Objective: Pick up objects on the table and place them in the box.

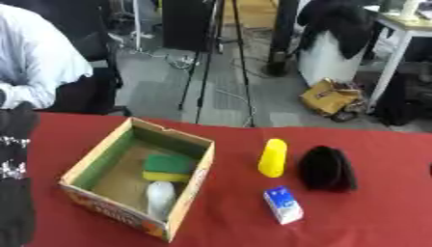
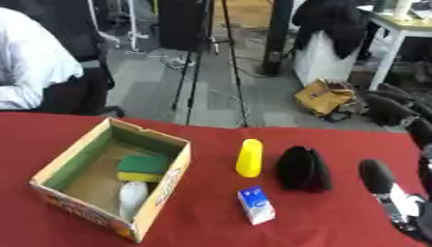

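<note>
An open cardboard box [image 1: 192, 185] stands on the red table at the left. Inside it lie a green and yellow sponge [image 1: 168, 167] and a white rounded object [image 1: 160, 195]. To the right of the box lie a yellow oblong object [image 1: 272, 157], a black rounded object [image 1: 327, 168] and a small blue and white carton [image 1: 283, 204]. My left hand [image 1: 13, 159] rises at the left edge, left of the box, fingers straight up and empty. My right hand [image 2: 378, 177] shows at the lower right, fingers up and relaxed, holding nothing, to the right of the black object.
The red table [image 1: 236, 226] runs across the whole lower half. Behind its far edge are a person in a white shirt at the upper left, a tripod [image 1: 221, 58], a tan bag [image 1: 330, 99] on the floor and a white desk.
</note>
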Motion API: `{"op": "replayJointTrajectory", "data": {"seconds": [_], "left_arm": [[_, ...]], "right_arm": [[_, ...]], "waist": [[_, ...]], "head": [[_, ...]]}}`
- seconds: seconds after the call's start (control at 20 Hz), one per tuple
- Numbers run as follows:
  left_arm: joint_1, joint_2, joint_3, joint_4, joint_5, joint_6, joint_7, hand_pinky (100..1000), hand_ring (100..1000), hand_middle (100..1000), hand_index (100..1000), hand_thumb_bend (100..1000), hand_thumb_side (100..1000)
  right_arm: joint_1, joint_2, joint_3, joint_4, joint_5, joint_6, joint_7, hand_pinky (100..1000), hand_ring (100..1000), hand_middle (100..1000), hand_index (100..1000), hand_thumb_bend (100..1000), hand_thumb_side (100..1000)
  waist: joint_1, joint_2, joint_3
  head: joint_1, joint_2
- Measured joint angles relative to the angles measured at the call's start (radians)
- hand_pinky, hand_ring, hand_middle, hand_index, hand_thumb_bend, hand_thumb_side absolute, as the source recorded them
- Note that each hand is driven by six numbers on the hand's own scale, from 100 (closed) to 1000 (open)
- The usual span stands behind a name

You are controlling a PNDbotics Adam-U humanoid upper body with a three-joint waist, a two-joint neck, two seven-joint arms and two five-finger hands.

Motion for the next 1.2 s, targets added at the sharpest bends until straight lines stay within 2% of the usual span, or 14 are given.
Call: {"op": "replayJointTrajectory", "data": {"seconds": [0.45,0.55,0.6,0.75,0.85,1.0,1.2], "left_arm": [[0.002,0.0,-0.006,0.0,0.005,0.007,-0.007,947,923,955,904,100,903],[0.003,0.0,-0.006,0.0,0.006,0.007,-0.009,947,923,955,904,100,904],[0.003,0.0,-0.006,0.0,0.007,0.007,-0.009,948,924,954,900,100,903],[0.003,0.0,-0.009,0.0,0.009,0.008,-0.013,949,925,954,899,100,904],[0.005,-0.001,-0.011,0.0,0.011,0.01,-0.016,949,925,950,897,100,903],[0.006,-0.005,-0.012,0.0,0.013,0.012,-0.02,950,927,950,893,100,904],[0.006,-0.009,-0.017,0.0,0.02,0.017,-0.025,951,927,948,889,100,902]], "right_arm": [[0.024,0.053,0.059,0.0,0.18,0.041,0.087,951,986,852,912,509,1000],[0.03,0.065,0.071,0.0,0.209,0.042,0.106,951,987,854,913,503,1000],[0.033,0.071,0.076,0.0,0.22,0.043,0.114,940,979,843,907,463,1000],[0.042,0.092,0.094,0.0,0.263,0.058,0.143,929,974,842,907,458,1000],[0.045,0.113,0.103,0.0,0.304,0.074,0.158,927,975,841,916,447,1000],[0.047,0.152,0.114,0.002,0.356,0.093,0.169,928,977,838,935,501,1000],[0.054,0.212,0.12,0.023,0.44,0.096,0.167,932,979,837,921,513,1000]], "waist": [[-0.006,-0.008,-0.004],[-0.007,-0.009,-0.005],[-0.007,-0.01,-0.005],[-0.011,-0.012,-0.005],[-0.012,-0.012,-0.005],[-0.012,-0.012,0.0],[-0.012,-0.012,0.001]], "head": [[-0.011,0.0],[-0.014,0.0],[-0.015,0.0],[-0.018,0.0],[-0.019,-0.001],[-0.026,-0.001],[-0.03,-0.001]]}}
